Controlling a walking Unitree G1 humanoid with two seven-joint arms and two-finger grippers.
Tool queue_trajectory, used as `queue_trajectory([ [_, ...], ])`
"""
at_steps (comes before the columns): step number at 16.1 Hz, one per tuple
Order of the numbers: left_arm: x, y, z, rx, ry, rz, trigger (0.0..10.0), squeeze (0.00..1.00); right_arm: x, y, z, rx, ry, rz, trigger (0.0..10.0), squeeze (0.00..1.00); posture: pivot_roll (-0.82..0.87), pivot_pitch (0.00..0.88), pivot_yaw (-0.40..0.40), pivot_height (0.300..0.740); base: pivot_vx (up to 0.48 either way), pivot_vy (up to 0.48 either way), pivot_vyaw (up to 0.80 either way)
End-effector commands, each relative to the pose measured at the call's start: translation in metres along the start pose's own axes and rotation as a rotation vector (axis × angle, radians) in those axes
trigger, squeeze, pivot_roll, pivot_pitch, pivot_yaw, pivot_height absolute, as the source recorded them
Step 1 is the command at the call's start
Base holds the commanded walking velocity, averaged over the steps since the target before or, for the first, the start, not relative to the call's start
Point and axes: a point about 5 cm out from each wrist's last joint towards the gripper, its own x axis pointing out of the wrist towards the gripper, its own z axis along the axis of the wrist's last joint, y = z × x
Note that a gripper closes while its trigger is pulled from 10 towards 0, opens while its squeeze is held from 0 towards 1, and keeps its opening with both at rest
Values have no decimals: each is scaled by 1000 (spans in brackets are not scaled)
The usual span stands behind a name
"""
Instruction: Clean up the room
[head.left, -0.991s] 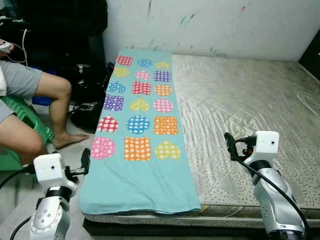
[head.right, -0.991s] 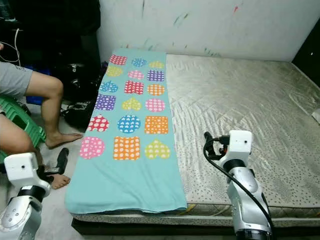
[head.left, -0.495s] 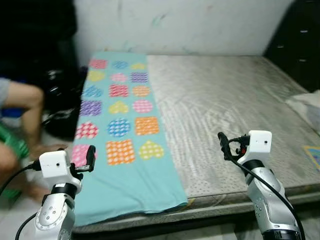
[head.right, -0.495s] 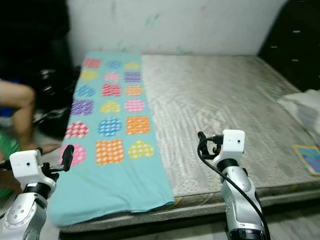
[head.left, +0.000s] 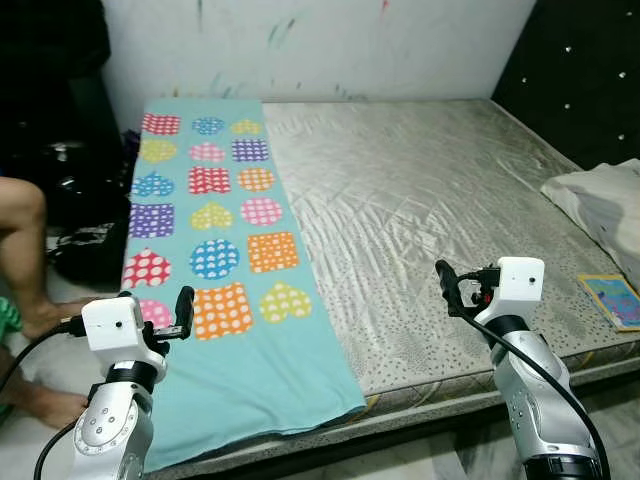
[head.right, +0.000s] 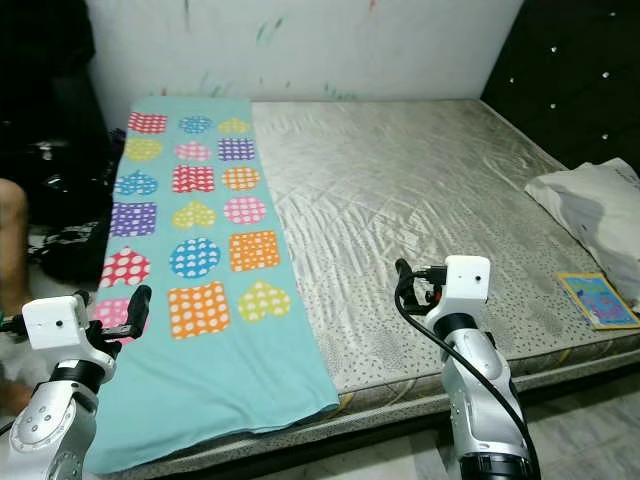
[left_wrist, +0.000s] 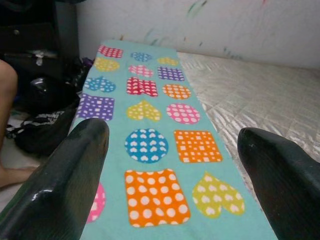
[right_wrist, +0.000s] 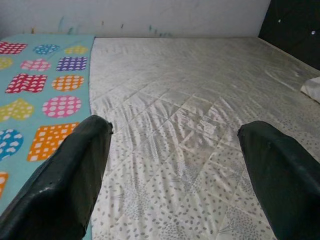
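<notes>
Turquoise blanket (head.left: 225, 270) lies flat along the left of the mattress (head.left: 420, 220), a pillow (head.left: 600, 205) and booklet (head.left: 612, 300) sit at its right edge, and my left claw (head.left: 184, 310) and right claw (head.left: 447, 285) both hover spread and empty, so I can't judge what tidying remains

A home bedroom: a bare mattress (head.left: 420, 190) with a patterned teal sheet (head.left: 215, 250), pillow (head.left: 605, 205)
</notes>
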Motion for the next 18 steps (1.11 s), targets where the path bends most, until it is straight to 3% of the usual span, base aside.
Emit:
queue_trajectory([
  [1, 1, -1, 2, -3, -14, -7, 10000, 0, 2, 0, 3, 0, -14, -1, 10000, 0, 30, 18, -53, 740, 0, 0, -750],
  [7, -1, -3, 1, -9, -9, 14, 10000, 0, 4, 6, 2, 3, -9, 24, 10000, 0, 33, 30, -61, 740, 0, 0, 0],
  [12, -5, 0, -1, 0, -7, 37, 10000, 0, 4, 18, -7, 16, 45, 130, 10000, 0, 52, 32, -88, 740, 0, 0, 0],
  [18, -14, 6, 0, -17, -37, 120, 10000, 0, 20, 33, -2, -8, 52, 233, 10000, 0, 87, 22, -155, 740, 0, 0, 0],
])
